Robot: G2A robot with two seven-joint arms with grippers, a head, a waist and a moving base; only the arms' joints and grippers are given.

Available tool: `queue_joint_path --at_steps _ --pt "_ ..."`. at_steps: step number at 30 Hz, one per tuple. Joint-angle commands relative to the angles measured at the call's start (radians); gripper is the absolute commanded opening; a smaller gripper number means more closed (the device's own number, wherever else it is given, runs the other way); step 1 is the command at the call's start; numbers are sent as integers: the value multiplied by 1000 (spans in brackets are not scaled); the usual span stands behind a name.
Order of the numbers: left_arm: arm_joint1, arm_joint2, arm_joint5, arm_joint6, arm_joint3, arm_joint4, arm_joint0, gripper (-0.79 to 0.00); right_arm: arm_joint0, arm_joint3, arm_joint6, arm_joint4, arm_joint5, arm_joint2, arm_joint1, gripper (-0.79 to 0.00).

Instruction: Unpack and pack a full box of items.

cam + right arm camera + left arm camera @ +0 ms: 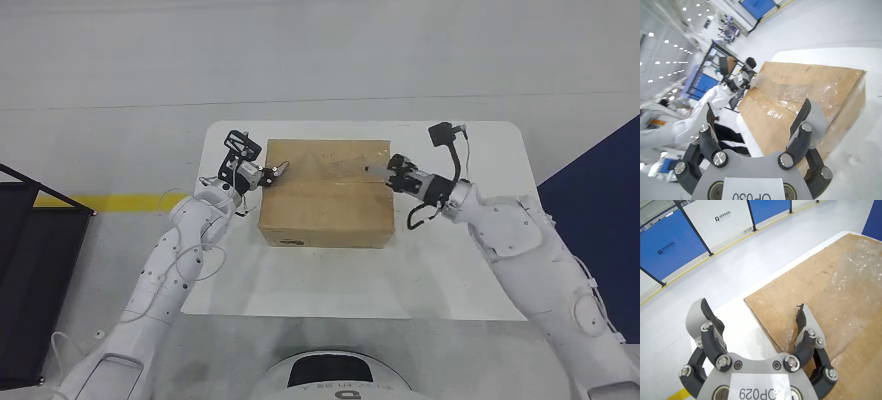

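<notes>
White table [450,285] holds a taped-shut box [325,210], contents hidden.

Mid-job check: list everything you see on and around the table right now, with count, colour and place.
Brown cardboard box: one, brown, flaps shut, middle of the table.
Clear packing tape: one strip, transparent and wrinkled, along the box's top seam.
White table: one, white, under the box.
Yellow floor line: one, yellow, on the grey floor off the table's left side.
Black metal frame: one, black, on the floor further left.
Blue fence panels: several, blue with black posts, in the room behind.
Left gripper: one, grey and black, open, at the box's left end, one finger over the box top.
Right gripper: one, grey and black, open, at the box's right end.
</notes>
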Motion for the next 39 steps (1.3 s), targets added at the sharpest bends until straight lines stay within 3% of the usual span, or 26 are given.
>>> queue_joint_path --at_steps 1,10,14,17,22,25,31,35,39 --pt "0 0 0 0 0 0 0 0 -38 -83 -125 -233 229 -35 -6 0" --pt "0 0 0 0 0 0 0 0 -43 -77 -133 -305 291 -43 -6 0" --pt "0 0 0 0 0 0 0 0 -26 -165 -83 -726 454 -202 -17 0" --pt "0 0 0 0 0 0 0 0 -1 -187 -33 -876 518 -299 -37 0" --pt "0 0 0 0 0 0 0 0 81 -158 61 -1087 629 -447 -86 0" --pt "0 0 0 0 0 0 0 0 143 -129 144 -1169 644 -526 -122 0" --pt "0 0 0 0 0 0 0 0 294 -10 278 -1145 582 -616 -204 0" --pt "0 0 0 0 0 0 0 0 365 83 297 -1140 619 -658 -261 0" --pt "0 0 0 0 0 0 0 0 403 166 303 -1196 722 -691 -312 0"
